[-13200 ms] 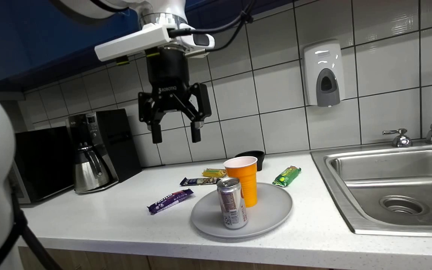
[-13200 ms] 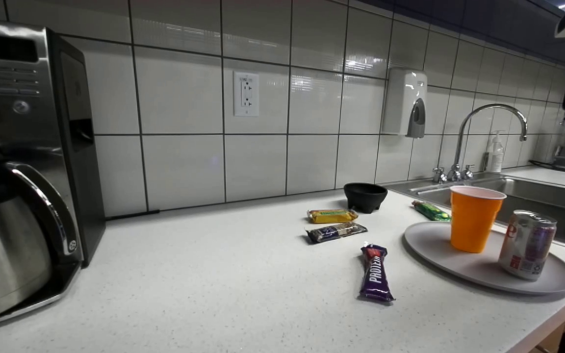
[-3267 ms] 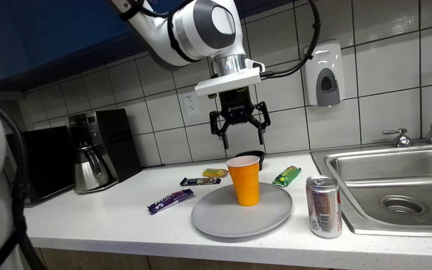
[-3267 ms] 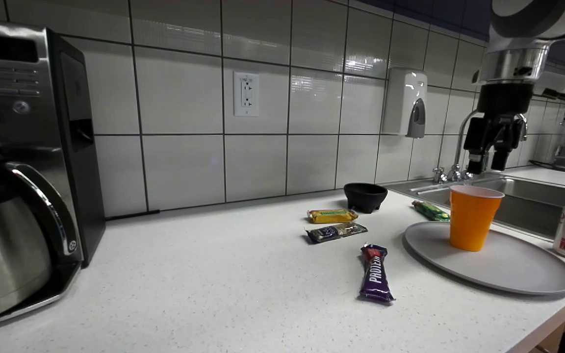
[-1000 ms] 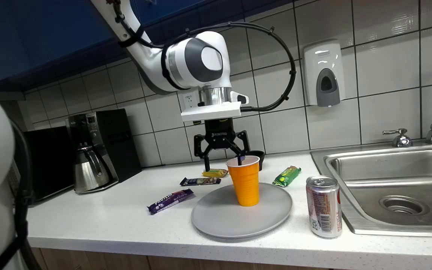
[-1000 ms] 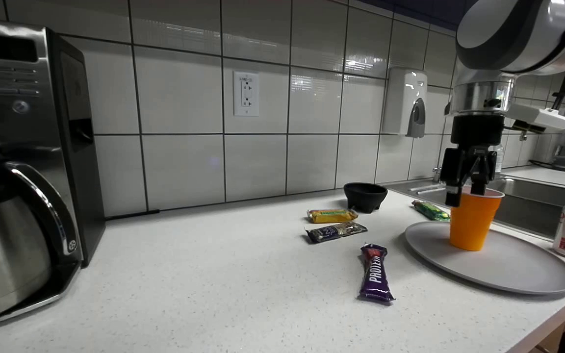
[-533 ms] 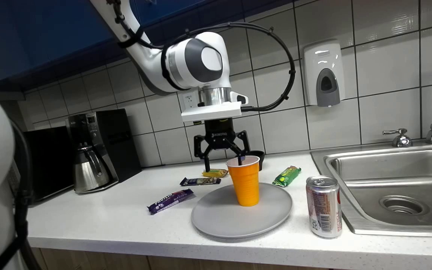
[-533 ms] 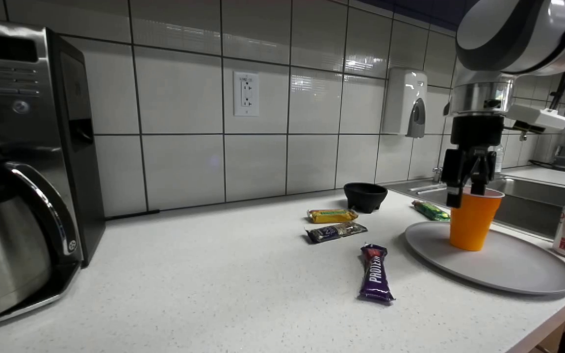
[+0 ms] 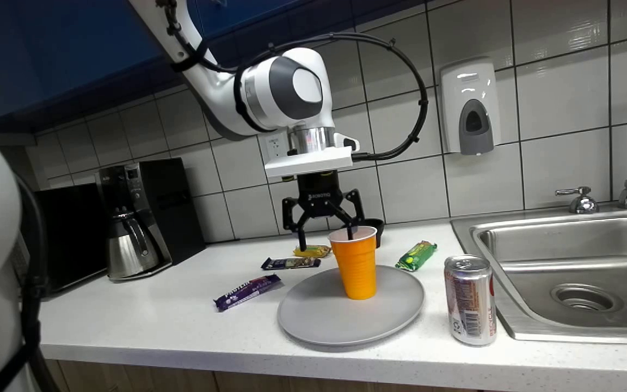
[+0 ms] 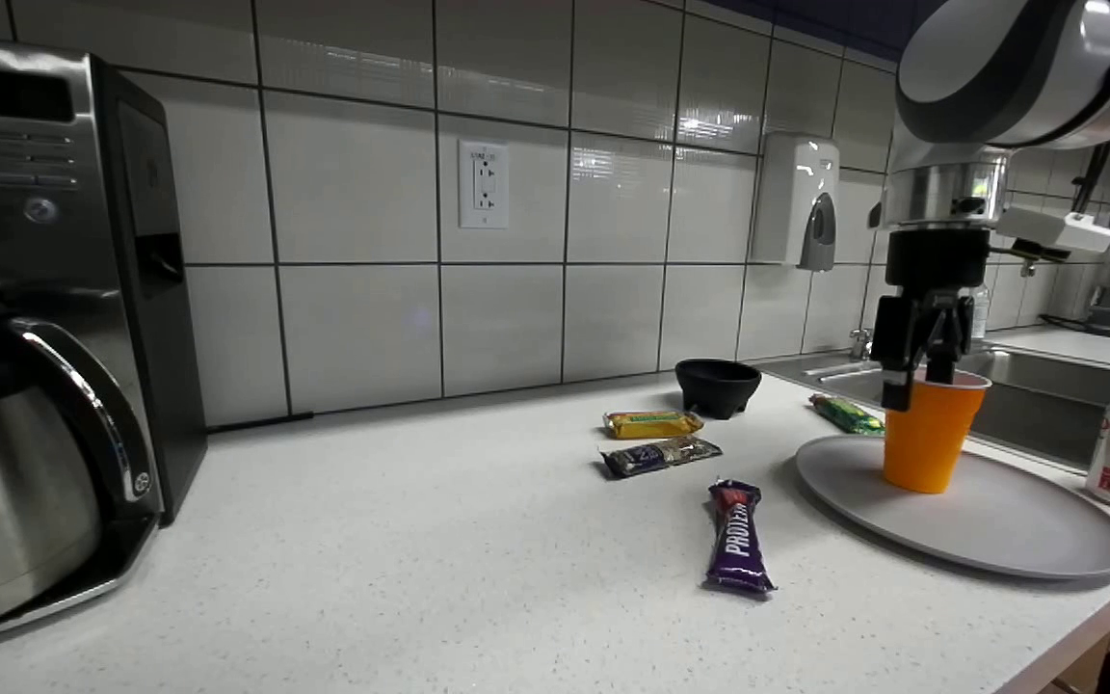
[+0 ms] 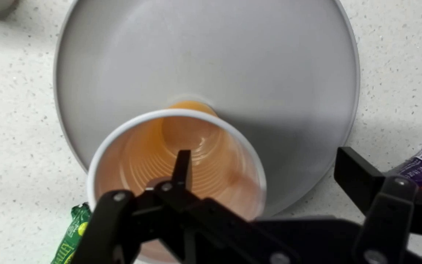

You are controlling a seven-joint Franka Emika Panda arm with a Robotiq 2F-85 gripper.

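Orange cup stands upright on the grey plate, long axis vertical, mouth toward twelve o'clock in both exterior views. The gripper gapes wide and holds nothing: one finger inside the mouth, the other outside, toward nine in those views. In the wrist view the plate stretches farthest from the cup's base toward twelve. In an exterior view, the silver can stands off the plate toward four.
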